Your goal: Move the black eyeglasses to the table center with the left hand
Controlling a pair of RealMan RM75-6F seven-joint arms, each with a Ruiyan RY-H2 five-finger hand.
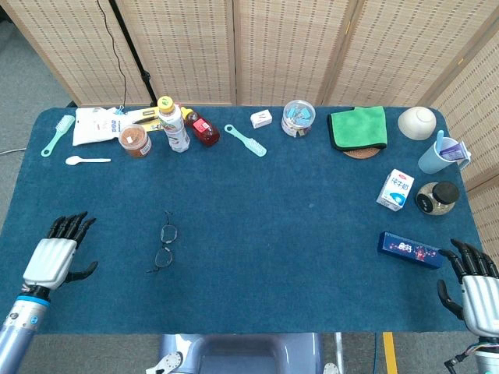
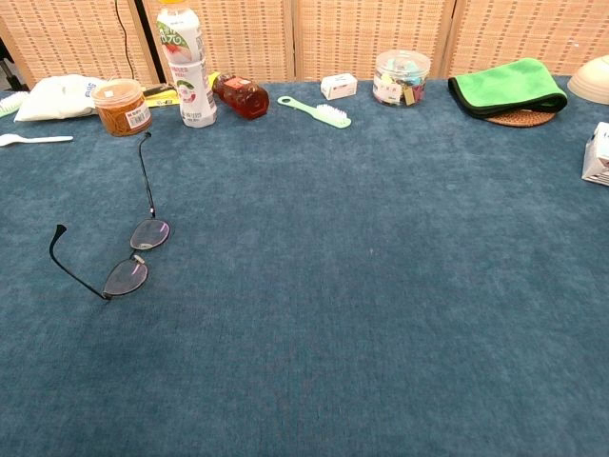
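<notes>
Along far edge, clear jar (image 1: 298, 118) of small items, capped bottle (image 1: 173, 125)

Woven rattan folding screens (image 1: 234, 47) stand behind a blue-carpeted table (image 1: 312, 257); grey floor (image 1: 31, 86) and a black cable (image 1: 117, 47) are visible beyond.

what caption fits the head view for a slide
Open left robot hand beside black eyeglasses on blue table.

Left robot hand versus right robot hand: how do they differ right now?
The left robot hand is over the table, beside the eyeglasses; the right robot hand sits at the table's corner near a blue box. The left shows fully, the right is cut off by the frame. Both are open and empty.
</notes>
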